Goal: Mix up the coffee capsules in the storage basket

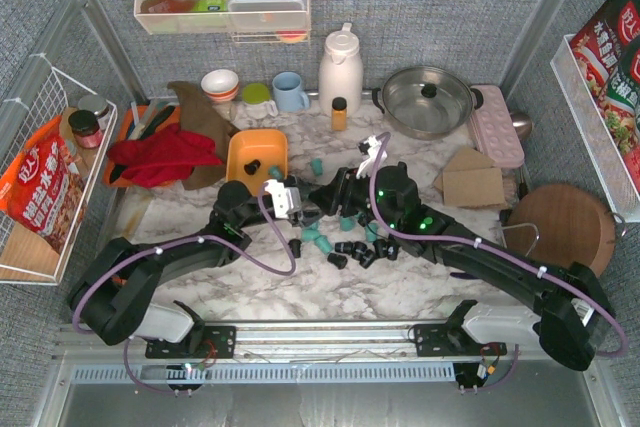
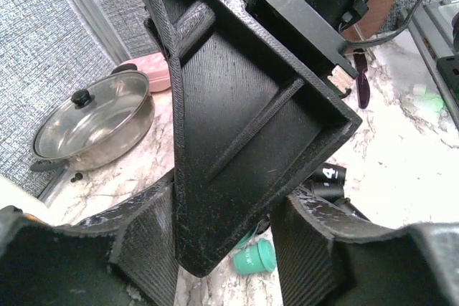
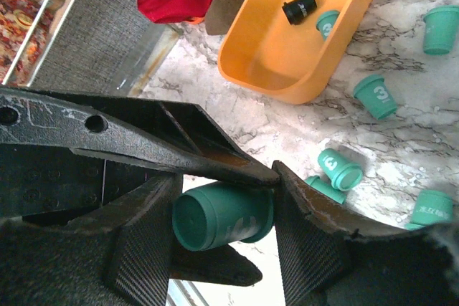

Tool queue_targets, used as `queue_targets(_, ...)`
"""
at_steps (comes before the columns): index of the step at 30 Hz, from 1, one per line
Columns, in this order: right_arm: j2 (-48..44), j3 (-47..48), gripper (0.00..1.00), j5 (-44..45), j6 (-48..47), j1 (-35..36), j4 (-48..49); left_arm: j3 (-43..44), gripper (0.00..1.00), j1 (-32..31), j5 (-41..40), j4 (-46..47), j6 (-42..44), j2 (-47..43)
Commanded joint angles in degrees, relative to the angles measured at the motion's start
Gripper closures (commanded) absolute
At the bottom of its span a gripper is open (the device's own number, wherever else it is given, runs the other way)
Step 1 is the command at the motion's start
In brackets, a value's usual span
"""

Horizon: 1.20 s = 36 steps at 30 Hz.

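The orange storage basket (image 1: 240, 173) (image 3: 287, 91) sits left of centre and holds a black capsule (image 3: 301, 9) and a teal one (image 3: 328, 23). Several teal and black coffee capsules (image 1: 345, 242) (image 3: 374, 96) lie loose on the marble to its right. My right gripper (image 1: 322, 197) (image 3: 224, 228) is shut on a teal capsule (image 3: 222, 216), pinched end to end. My left gripper (image 1: 305, 212) (image 2: 226, 256) meets it with jaws spread. The right gripper's finger fills its view and hides the held capsule. A teal capsule (image 2: 254, 257) lies on the table below.
A lidded steel pot (image 1: 428, 99) (image 2: 90, 123), white thermos (image 1: 340, 69), blue mug (image 1: 290, 92) and small bottle (image 1: 339, 113) line the back. Red cloth (image 1: 160, 157) lies left of the basket. Cardboard (image 1: 472, 182), a pink tray (image 1: 497, 125) and a round wooden board (image 1: 565, 227) are at right.
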Motion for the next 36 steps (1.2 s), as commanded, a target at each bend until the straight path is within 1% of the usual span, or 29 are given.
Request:
queue_targets(1,0.3,-0.3,0.61,-5.0,2.8,0.3,4.1,-0.2,0.52,-0.1,-1.5,5.9,-1.6,0.3)
queue_targets(2,0.3,-0.3,0.61,-5.0,2.9,0.3,4.0,-0.3,0.60,-0.1,-1.6,6.0,-1.5,0.2)
queue_targets(4,0.1,-0.4,0.60,-4.9,2.9,0.3,3.7,-0.4,0.71,-0.1,-1.6,5.9,-1.2,0.0)
queue_targets(6,-0.1,-0.5,0.57,-4.7,2.8,0.3,3.5,-0.4,0.78,-0.1,-1.9,5.7,-0.9,-0.3)
queue_targets(8,-0.4,-0.4,0.50,-4.4,2.6,0.3,2.8,-0.4,0.83,-0.1,-2.1,5.3,-0.5,-0.5)
queue_targets(12,-1.6,-0.2,0.30,-2.4,2.3,0.3,0.5,-0.4,0.84,-0.1,-2.7,4.2,0.4,-0.7)
queue_targets(15,-3.5,-0.1,0.23,-0.3,1.1,0.3,-1.9,-0.2,0.85,-0.1,-3.0,3.1,1.2,-0.8)
queue_targets(21,-8.0,-0.3,0.21,4.2,-1.9,-0.1,-6.8,0.0,0.86,-0.1,-3.6,1.1,2.8,-1.1)
queue_targets(28,-10.4,0.8,0.21,4.4,-4.5,-0.8,-11.2,0.1,0.87,-0.1,-4.8,0.3,3.4,-0.8)
queue_targets(32,-11.7,0.8,0.21,6.2,-5.9,-1.0,-13.0,-0.7,0.89,0.0,-10.3,-0.4,4.7,-1.4)
queue_targets(36,-11.7,1.9,0.21,8.9,-8.4,-1.1,-17.2,0.7,0.88,2.2,-17.6,-7.1,10.1,-2.2)
